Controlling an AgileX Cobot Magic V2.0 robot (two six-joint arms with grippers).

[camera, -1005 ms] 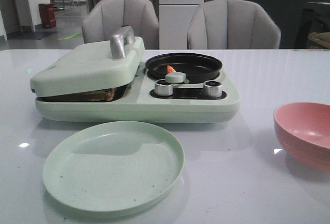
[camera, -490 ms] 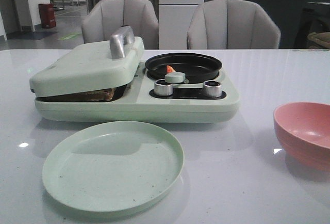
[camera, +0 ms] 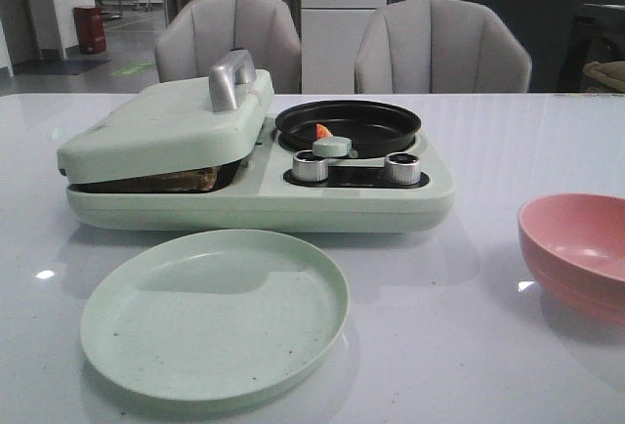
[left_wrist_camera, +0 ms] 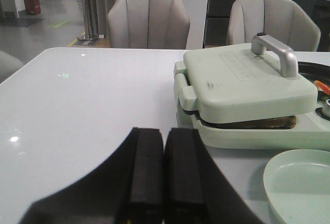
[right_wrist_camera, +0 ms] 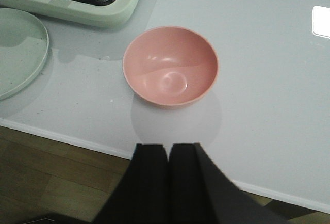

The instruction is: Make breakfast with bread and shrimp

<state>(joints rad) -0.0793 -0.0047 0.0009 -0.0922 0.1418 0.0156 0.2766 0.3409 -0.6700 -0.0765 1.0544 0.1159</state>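
A pale green breakfast maker point(camera: 391, 194) stands mid-table with its lid point(camera: 166, 126) lowered almost flat. Bread point(camera: 181, 181) shows as a brown edge in the gap under the lid, also visible in the left wrist view as bread point(left_wrist_camera: 263, 123). The orange shrimp point(camera: 323, 131) lies in the black pan point(camera: 349, 123) on the machine's right half. My left gripper point(left_wrist_camera: 164, 133) is shut and empty, hovering over bare table left of the machine. My right gripper point(right_wrist_camera: 168, 147) is shut and empty above the table's front edge, near the pink bowl. Neither gripper appears in the front view.
An empty pale green plate point(camera: 215, 312) lies in front of the machine. An empty pink bowl point(camera: 576, 248) sits at the right, also seen as the bowl point(right_wrist_camera: 171, 65). Two silver knobs point(camera: 402, 167) face the front. Two grey chairs point(camera: 439, 48) stand behind the table.
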